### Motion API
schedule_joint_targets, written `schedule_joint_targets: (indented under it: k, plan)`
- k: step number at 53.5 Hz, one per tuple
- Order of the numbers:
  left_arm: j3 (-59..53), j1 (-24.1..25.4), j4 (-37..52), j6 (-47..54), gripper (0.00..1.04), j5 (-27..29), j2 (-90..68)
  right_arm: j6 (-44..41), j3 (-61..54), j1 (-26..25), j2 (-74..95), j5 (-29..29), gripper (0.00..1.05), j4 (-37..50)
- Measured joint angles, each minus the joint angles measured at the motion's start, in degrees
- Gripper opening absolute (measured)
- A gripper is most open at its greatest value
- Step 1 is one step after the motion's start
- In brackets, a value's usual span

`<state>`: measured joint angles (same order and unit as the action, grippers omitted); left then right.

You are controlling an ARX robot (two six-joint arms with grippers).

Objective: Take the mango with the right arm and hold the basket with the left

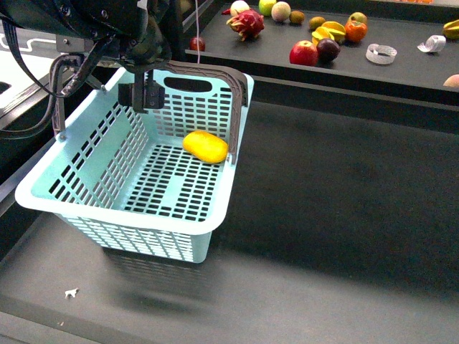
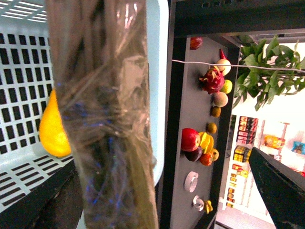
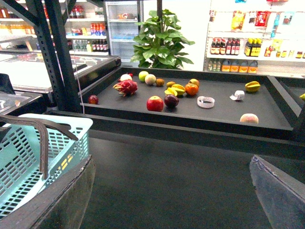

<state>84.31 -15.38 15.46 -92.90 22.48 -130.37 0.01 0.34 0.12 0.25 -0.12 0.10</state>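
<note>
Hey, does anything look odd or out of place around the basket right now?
The basket stands on the dark counter; its handle is wrapped in crinkled clear tape. A small white scrap lies on the counter. The mango looks fine.

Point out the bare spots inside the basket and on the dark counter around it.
Inside the pale mint-blue slotted plastic basket, the floor is free except the far right corner, where the smooth yellow-orange mango lies. The dark counter right of the basket is bare. The far shelf is crowded around the red apple.
</note>
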Motion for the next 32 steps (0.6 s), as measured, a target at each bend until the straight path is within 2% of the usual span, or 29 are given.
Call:
schedule_joint_targets:
  k: [16, 32]
  plan:
    - [-5.75, -0.04, -1.51, 11.23, 0.97, 1.95, 4.87, 0.00, 0.00, 0.00, 0.00, 0.00, 0.96, 0.00]
    - [-25.46, 1.77, 5.55, 21.49, 0.97, 6.69, 22.84, 0.00, 0.00, 0.00, 0.00, 0.00, 0.96, 0.00]
